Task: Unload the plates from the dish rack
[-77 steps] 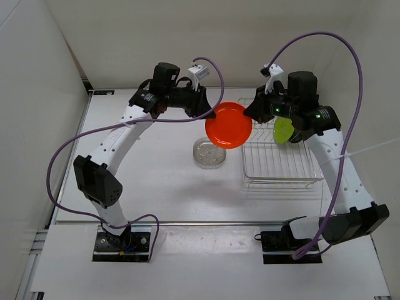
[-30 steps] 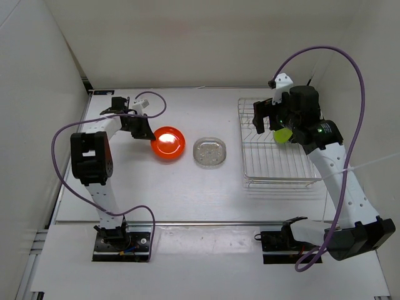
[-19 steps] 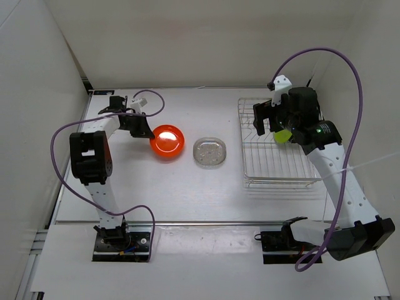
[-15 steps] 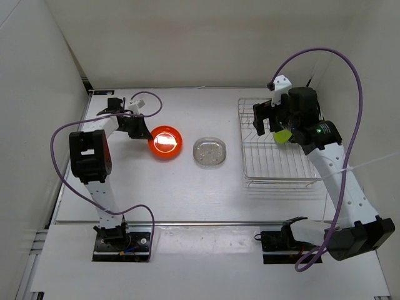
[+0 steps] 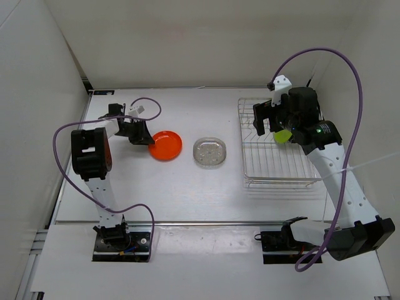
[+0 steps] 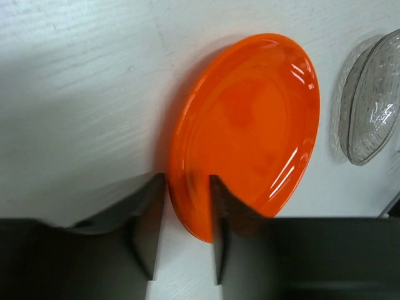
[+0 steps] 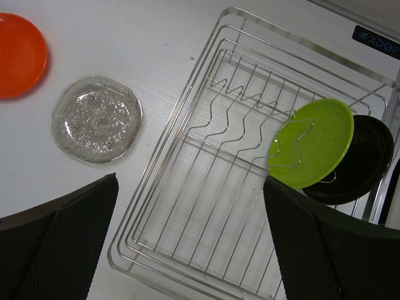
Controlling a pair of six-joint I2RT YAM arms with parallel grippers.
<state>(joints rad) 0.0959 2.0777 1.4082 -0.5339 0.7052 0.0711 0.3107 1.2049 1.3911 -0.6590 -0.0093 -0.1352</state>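
Roughly half done: the round orange plastic plate (image 5: 165,145) and round clear plastic plate (image 5: 210,152) lie on the white table (image 5: 187,194), with the left gripper (image 6: 187,181) parted loosely around the orange rim. The lime green plate (image 7: 311,142) and black plate (image 7: 362,165) remain to unload from the silver wire dish rack (image 5: 278,182), beneath the wide-spread right gripper (image 7: 190,181).

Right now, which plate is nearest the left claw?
The orange plate: its rim lies between the left gripper's fingers. The clear plate lies farther off; the lime green plate and black plate stand in the dish rack.
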